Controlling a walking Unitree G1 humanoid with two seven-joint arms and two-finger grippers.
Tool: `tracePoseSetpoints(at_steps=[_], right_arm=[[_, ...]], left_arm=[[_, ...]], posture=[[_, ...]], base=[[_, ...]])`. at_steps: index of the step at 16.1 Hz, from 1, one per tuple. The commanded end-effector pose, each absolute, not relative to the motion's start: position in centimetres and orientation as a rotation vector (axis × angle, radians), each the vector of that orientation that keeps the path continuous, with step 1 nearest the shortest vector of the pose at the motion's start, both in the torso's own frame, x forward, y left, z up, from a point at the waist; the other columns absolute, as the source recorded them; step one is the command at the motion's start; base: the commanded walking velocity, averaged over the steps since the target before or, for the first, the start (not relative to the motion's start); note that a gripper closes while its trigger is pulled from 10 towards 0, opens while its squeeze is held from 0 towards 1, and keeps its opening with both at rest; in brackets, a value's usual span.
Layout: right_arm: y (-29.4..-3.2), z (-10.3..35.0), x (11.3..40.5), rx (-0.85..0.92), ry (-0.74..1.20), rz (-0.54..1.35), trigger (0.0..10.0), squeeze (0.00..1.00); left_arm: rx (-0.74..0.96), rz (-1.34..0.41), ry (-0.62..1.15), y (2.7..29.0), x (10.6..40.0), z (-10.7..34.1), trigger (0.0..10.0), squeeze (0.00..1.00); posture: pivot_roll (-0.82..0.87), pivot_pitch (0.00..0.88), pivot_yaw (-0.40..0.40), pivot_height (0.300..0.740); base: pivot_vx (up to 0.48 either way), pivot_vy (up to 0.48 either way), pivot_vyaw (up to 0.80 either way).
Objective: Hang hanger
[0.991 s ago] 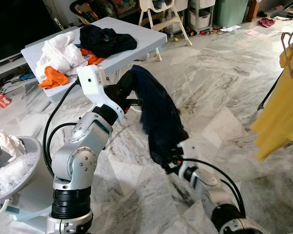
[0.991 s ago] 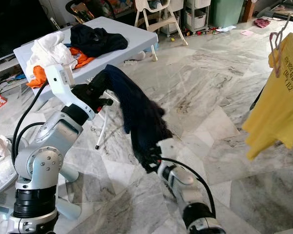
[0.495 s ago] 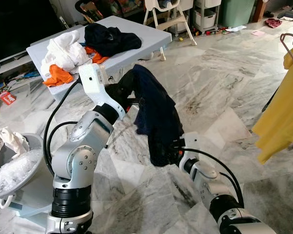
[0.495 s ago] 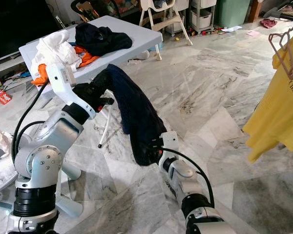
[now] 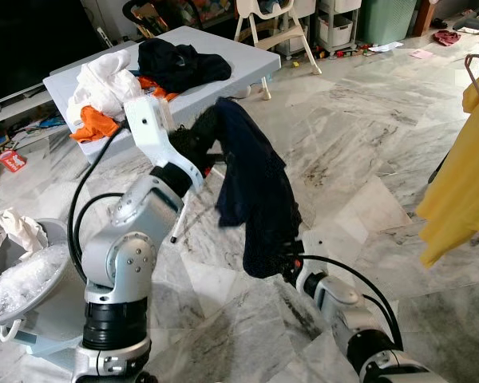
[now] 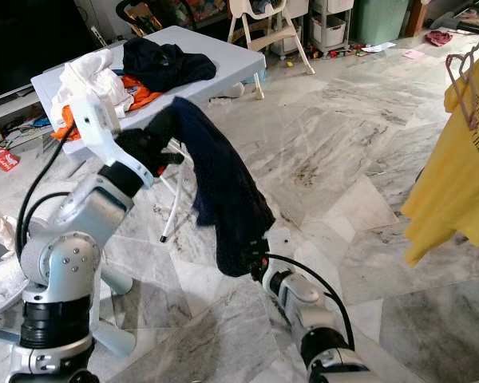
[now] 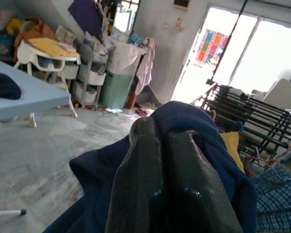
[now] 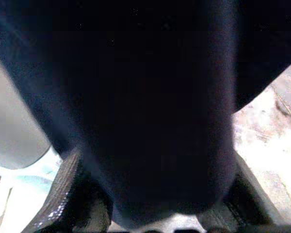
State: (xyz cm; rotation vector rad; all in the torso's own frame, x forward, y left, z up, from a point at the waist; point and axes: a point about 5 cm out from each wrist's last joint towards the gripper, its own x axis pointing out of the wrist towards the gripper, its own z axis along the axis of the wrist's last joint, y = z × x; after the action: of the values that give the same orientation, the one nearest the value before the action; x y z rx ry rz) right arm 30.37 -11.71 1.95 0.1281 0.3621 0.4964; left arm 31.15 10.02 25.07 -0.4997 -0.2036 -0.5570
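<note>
Fingers (image 7: pixel 150 184) of the left gripper (image 5: pixel 198 137) were clenched together on the top of a dark navy garment (image 5: pixel 251 179), holding it up above the marble floor (image 5: pixel 343 136). Lower end of the cloth draped into the right gripper (image 5: pixel 291 263), with its fingers (image 8: pixel 63 189) spread either side. Yellow shirt (image 5: pixel 463 183) hung on a hanger (image 6: pixel 461 84) way off to the right.
</note>
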Motion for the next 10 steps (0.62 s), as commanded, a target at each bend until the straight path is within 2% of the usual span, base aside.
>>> tracePoseSetpoints(at_steps=[1,7,10], right_arm=[[-11.3,1.5,30.0,0.128,0.385,0.517,0.0,0.00],[-12.2,2.0,30.2,0.158,0.353,0.503,0.0,0.00],[-13.9,3.6,30.8,0.192,0.270,0.484,0.0,0.00]], left_arm=[[-0.495,-0.524,-0.244,11.0,31.3,25.8,0.0,0.00],[-0.497,-0.512,-0.236,10.9,31.6,25.1,0.0,0.00],[-0.402,-0.455,-0.167,11.9,32.0,21.8,0.0,0.00]], posture=[[0.00,0.026,0.192,0.740],[-0.02,0.020,0.181,0.740],[-0.04,0.016,0.174,0.740]], base=[[0.000,0.000,0.00],[0.000,0.000,0.00],[0.000,0.000,0.00]])
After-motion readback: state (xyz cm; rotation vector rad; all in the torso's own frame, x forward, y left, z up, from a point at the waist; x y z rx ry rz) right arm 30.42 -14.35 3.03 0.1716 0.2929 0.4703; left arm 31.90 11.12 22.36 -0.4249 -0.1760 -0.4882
